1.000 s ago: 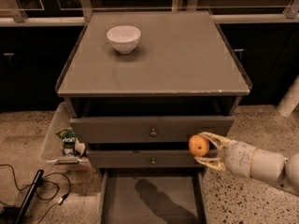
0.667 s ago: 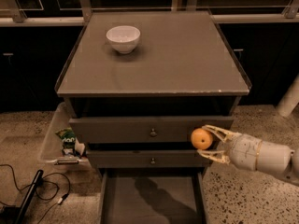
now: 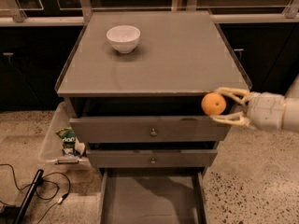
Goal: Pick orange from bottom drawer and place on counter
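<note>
My gripper point(image 3: 220, 106) comes in from the right and is shut on the orange point(image 3: 213, 103). It holds the orange in the air in front of the cabinet's right front corner, just below the counter's point(image 3: 168, 55) front edge and above the top knobbed drawer. The bottom drawer point(image 3: 152, 197) is pulled open below, its grey floor bare. The gripper's pale fingers point(image 3: 231, 93) wrap over and under the fruit.
A white bowl point(image 3: 123, 38) stands on the counter at the back left. Two knobbed drawers point(image 3: 150, 130) sit slightly open. A clear bin with a green packet point(image 3: 68, 138) stands left of the cabinet. Cables point(image 3: 32, 197) lie on the speckled floor.
My gripper has lifted the orange upward and a little right, from level with the knobbed drawers to just under the counter's front edge.
</note>
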